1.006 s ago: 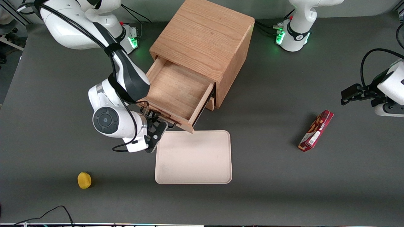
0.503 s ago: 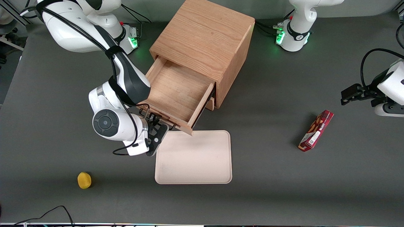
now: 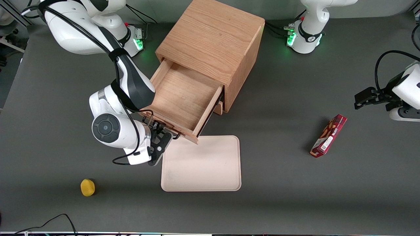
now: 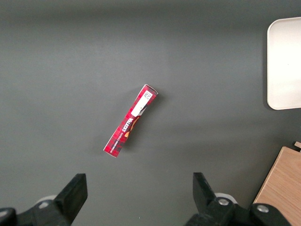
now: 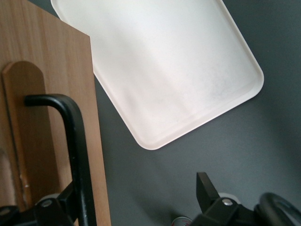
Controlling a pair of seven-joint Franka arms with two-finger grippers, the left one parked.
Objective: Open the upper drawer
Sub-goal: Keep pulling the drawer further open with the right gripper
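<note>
The light oak upper drawer (image 3: 183, 98) stands pulled well out of the boxy wooden cabinet (image 3: 213, 42), its plain wood interior open to view and bare. Its long thin black metal handle (image 5: 75, 155) runs along the drawer front, mounted on a rounded wooden pad. The working arm's black two-finger pincer (image 3: 160, 131) sits right at this handle, in front of the drawer. In the right wrist view one finger (image 5: 209, 195) stands clear of the bar on the tray's side with a wide gap, and the other finger shows beside the bar, so the pincer is spread apart around the handle rather than clamped on it.

Just in front of the drawer, nearer the front camera, a pale pink rectangular tray (image 3: 201, 164) lies on the dark grey bench (image 3: 279, 196). A small yellow rounded object (image 3: 87, 187) rests near the working arm's end. A red slim carton (image 3: 328, 136) lies toward the parked arm's end.
</note>
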